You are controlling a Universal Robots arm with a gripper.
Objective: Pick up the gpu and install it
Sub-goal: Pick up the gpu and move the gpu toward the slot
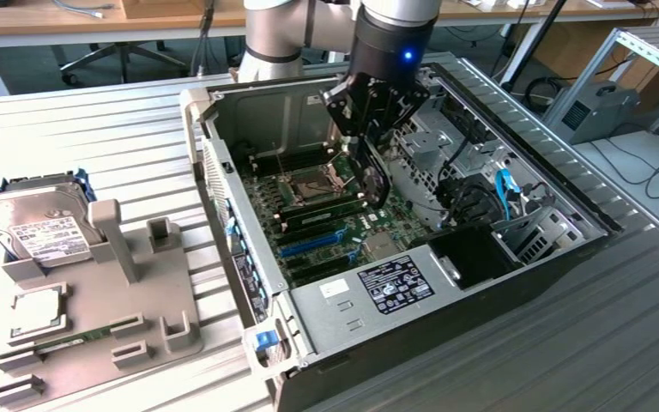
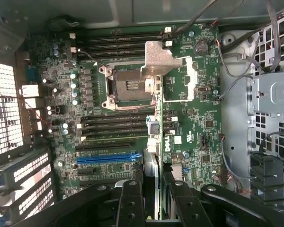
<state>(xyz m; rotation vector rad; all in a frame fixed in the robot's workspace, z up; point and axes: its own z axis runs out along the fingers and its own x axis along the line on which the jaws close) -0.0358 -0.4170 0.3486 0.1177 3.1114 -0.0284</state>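
— What's in the case [image 1: 329, 319]?
— A motherboard [image 2: 199, 118] and cables [image 1: 501, 185]. The gripper [image 1: 360, 142] pinches the gpu [image 1: 373, 184] over the board: a thin black card, edge-on, with a silver bracket [image 2: 158, 59].

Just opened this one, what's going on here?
The robot arm's gripper is clamped on the gpu and holds it inside the open computer case, above the motherboard. The card hangs from the fingers and is not yet seated in a slot. Outside the case, at the exterior view's left, a hard drive sits in a grey holder.
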